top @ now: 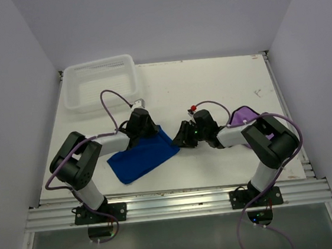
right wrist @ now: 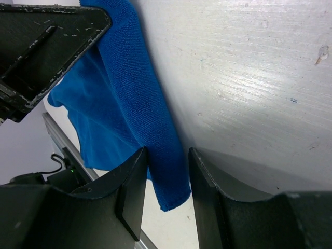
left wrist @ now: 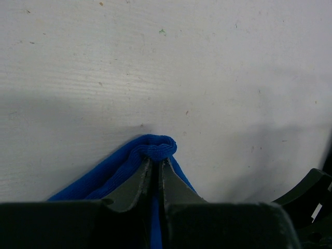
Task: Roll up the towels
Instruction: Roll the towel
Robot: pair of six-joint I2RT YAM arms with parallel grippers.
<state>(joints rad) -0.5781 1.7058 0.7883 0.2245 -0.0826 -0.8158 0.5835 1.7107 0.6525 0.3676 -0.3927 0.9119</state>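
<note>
The blue towel (top: 142, 156) lies largely flat on the white worktop (top: 209, 84), between the two arms and nearer the left one. The left fingers (left wrist: 137, 181) are closed tight on its far corner, and in the left wrist view the cloth bunches into a small fold just beyond the tips. The right fingers (right wrist: 129, 192) stand partly apart, astride the towel's right-hand edge. In the right wrist view a strip of blue cloth runs through the gap between them, and a towel corner shows just below. Whether the pads touch the cloth cannot be determined. The purple towel (top: 243, 116) lies crumpled toward the right side of the worktop, partly hidden behind the right arm (top: 269, 143) and well apart from the blue towel. A white mesh basket (top: 102, 78) sits at the far left corner.
</note>
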